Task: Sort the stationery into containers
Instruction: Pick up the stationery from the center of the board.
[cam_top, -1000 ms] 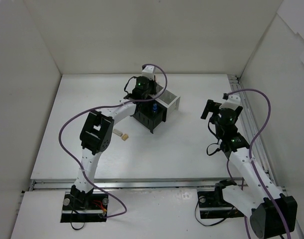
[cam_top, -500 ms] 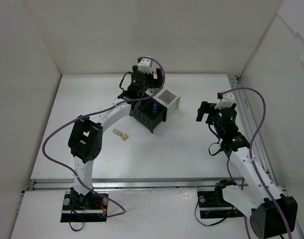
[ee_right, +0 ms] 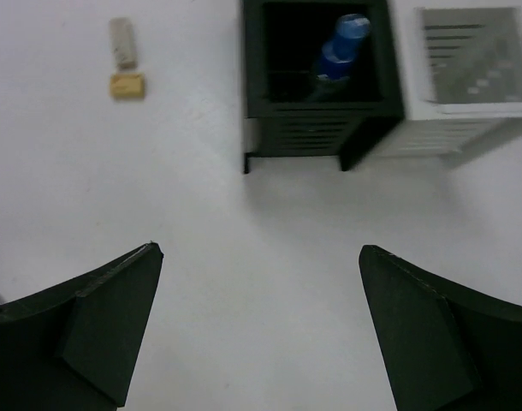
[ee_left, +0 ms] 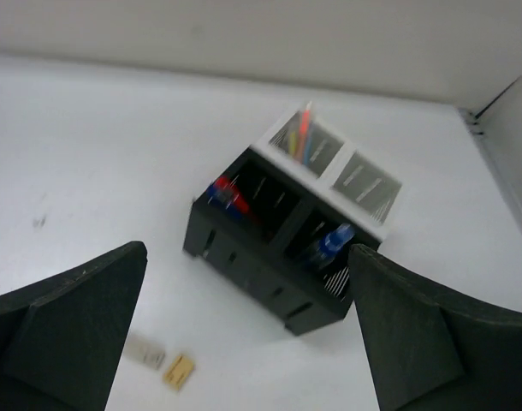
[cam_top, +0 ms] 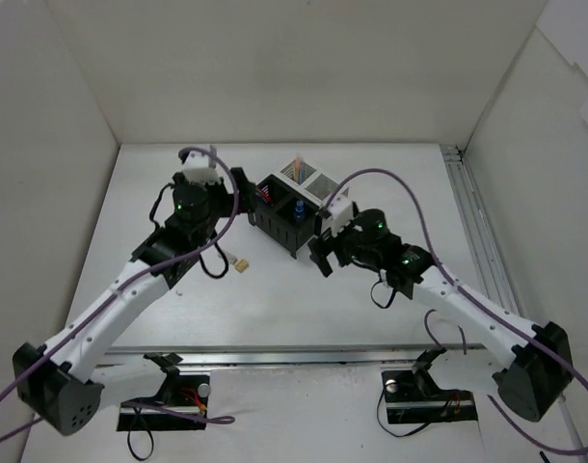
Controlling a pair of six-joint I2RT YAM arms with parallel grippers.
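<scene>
On the left, the left arm stretches high over the desk from its base, forearm running up and to the right, wrist tipped toward the bins. The left end effector is spread wide and grips nothing. It hangs above the desk, looking down on the bins and the erasers.

Well below it, two small erasers, one pale and one tan, lie loose on the desk side by side. They sit near the front left of the block of bins but apart from it.

The rest looks sorted. Coloured pens stand in one white bin, and red and blue pens lean in a black one. The blue-capped bottle stands in the other black bin. The second white bin shows only its perforated floor.

So the job seems to be at its last step: the erasers. The next move calls for one arm to line its open fingers over an eraser and come down until they straddle it. It must then close gently and carry it to the free white bin.

On the right, the right arm reaches in from its base, elbow low, wrist just in front of the bins. The right end effector is also wide apart and carries nothing.
</scene>
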